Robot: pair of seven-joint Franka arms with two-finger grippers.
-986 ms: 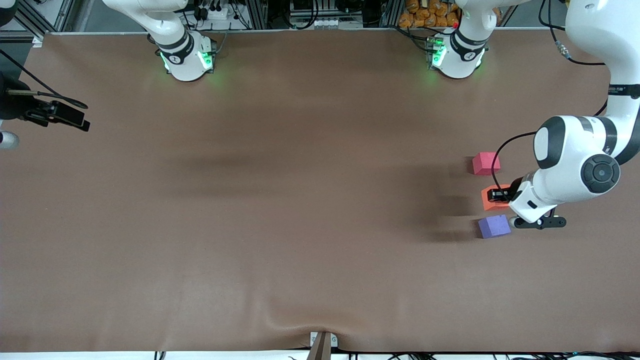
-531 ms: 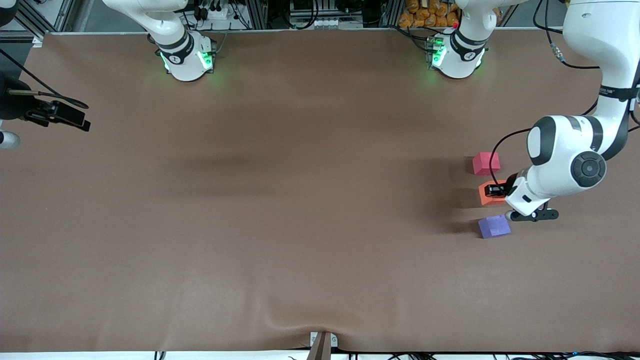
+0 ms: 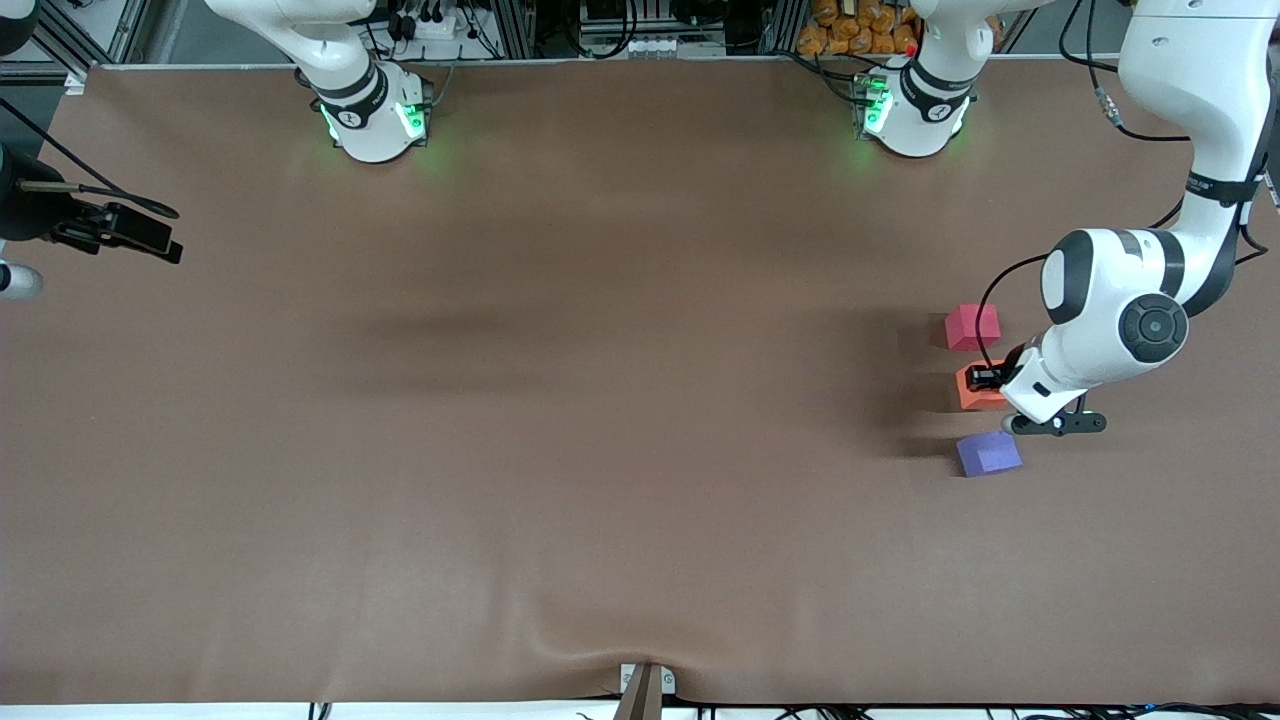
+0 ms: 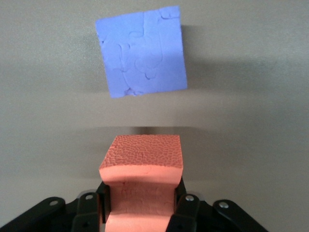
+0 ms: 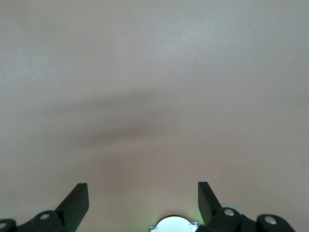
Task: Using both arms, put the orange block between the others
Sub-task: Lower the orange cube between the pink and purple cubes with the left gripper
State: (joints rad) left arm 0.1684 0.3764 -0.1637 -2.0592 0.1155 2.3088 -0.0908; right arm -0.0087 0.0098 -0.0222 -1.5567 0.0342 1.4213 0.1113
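The orange block is pinched in my left gripper, which is shut on it, its fingers pressing dents into the foam. The block hangs low over the table in the gap between the others. The red-pink cube lies farther from the front camera and the purple-blue cube lies nearer. All three are apart. My right gripper waits open over bare table at the right arm's end, with nothing between its fingers.
Brown table cover with a wrinkle near the front edge. The two arm bases stand along the edge farthest from the front camera. The left arm's elbow hangs over the table beside the cubes.
The left arm has drawn in and carried the orange block slightly toward the right arm's end and lower, its shadow closing in on it. The right arm has not moved.
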